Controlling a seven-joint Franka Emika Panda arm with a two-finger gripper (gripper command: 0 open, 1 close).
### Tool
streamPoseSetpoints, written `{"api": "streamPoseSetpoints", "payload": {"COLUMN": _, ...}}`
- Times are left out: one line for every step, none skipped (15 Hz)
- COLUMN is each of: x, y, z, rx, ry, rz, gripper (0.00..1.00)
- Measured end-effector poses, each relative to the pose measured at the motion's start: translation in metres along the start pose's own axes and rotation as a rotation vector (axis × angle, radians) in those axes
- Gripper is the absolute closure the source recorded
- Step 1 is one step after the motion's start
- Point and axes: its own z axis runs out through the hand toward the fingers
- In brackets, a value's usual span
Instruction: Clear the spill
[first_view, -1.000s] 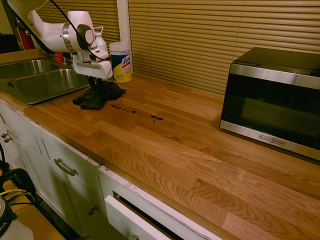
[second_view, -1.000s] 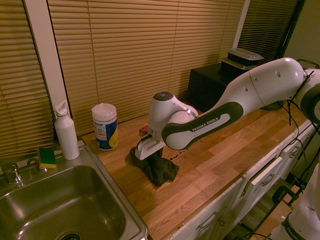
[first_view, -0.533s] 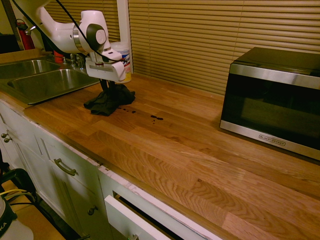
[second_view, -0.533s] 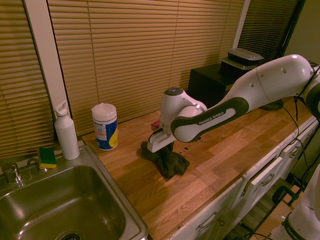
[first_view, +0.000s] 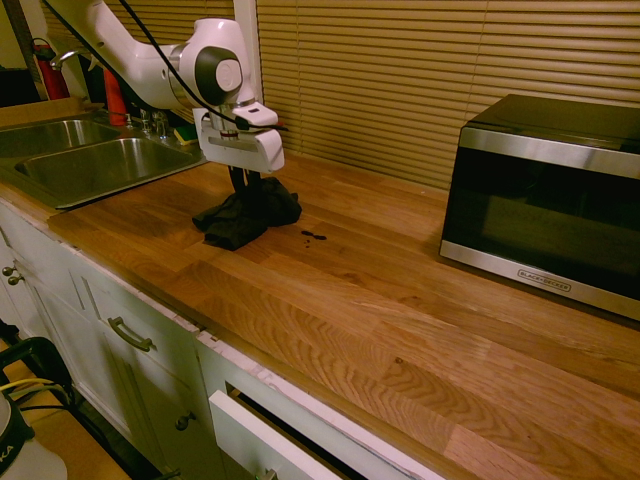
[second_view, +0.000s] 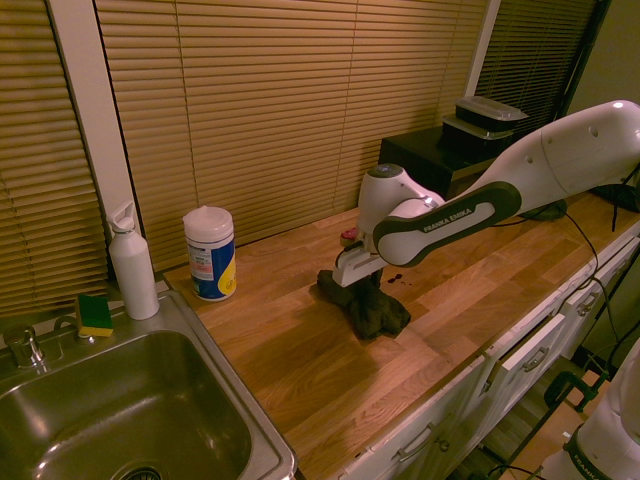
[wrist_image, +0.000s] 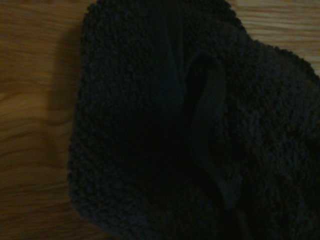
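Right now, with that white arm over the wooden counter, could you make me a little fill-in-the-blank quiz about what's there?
1. The gripper presses a dark crumpled cloth rag onto the ____ countertop.
2. A few small dark drops of the spill remain between the rag and the black-and-silver ____.
3. Beside the steel sink stands a white wipes canister with a blue and ____ label.
4. On the sink's rim lies a yellow and ____ sponge.

Missing words: wooden; microwave; yellow; green

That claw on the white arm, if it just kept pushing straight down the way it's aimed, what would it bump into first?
The gripper points down into the crumpled dark cloth rag, apparently already gripping it; beneath that lies only the wooden countertop.
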Motion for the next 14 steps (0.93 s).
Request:
{"api": "streamPoseSetpoints", "payload": {"x": 0.009, "y": 0.007, "z": 0.001, "rx": -0.001, "ry": -0.002, "rz": 0.01, "gripper": 1.0}}
{"api": "streamPoseSetpoints", "payload": {"x": 0.017, "y": 0.014, "z": 0.002, "rx": 0.001, "ry": -0.005, "rz": 0.02, "gripper": 1.0}}
{"api": "streamPoseSetpoints", "payload": {"x": 0.025, "y": 0.022, "z": 0.003, "rx": 0.001, "ry": -0.006, "rz": 0.031, "gripper": 1.0}}
{"api": "streamPoseSetpoints", "payload": {"x": 0.033, "y": 0.029, "z": 0.004, "rx": 0.002, "ry": -0.006, "rz": 0.043, "gripper": 1.0}}
{"api": "streamPoseSetpoints", "payload": {"x": 0.04, "y": 0.035, "z": 0.005, "rx": 0.002, "ry": -0.009, "rz": 0.054, "gripper": 1.0}}
{"api": "streamPoseSetpoints", "payload": {"x": 0.046, "y": 0.04, "z": 0.006, "rx": 0.004, "ry": -0.014, "rz": 0.064, "gripper": 1.0}}
{"api": "streamPoseSetpoints", "payload": {"x": 0.052, "y": 0.045, "z": 0.008, "rx": 0.008, "ry": -0.017, "rz": 0.074, "gripper": 1.0}}
{"api": "streamPoseSetpoints", "payload": {"x": 0.057, "y": 0.05, "z": 0.009, "rx": 0.015, "ry": -0.018, "rz": 0.085, "gripper": 1.0}}
{"api": "streamPoseSetpoints", "payload": {"x": 0.062, "y": 0.056, "z": 0.01, "rx": 0.02, "ry": -0.019, "rz": 0.097, "gripper": 1.0}}
{"api": "streamPoseSetpoints", "payload": {"x": 0.069, "y": 0.064, "z": 0.011, "rx": 0.023, "ry": -0.018, "rz": 0.108, "gripper": 1.0}}
{"api": "streamPoseSetpoints", "payload": {"x": 0.077, "y": 0.073, "z": 0.013, "rx": 0.022, "ry": -0.018, "rz": 0.12, "gripper": 1.0}}
{"api": "streamPoseSetpoints", "payload": {"x": 0.086, "y": 0.083, "z": 0.014, "rx": 0.023, "ry": -0.018, "rz": 0.134, "gripper": 1.0}}
{"api": "streamPoseSetpoints", "payload": {"x": 0.094, "y": 0.094, "z": 0.015, "rx": 0.024, "ry": -0.021, "rz": 0.147, "gripper": 1.0}}
{"api": "streamPoseSetpoints", "payload": {"x": 0.102, "y": 0.106, "z": 0.016, "rx": 0.025, "ry": -0.024, "rz": 0.16, "gripper": 1.0}}
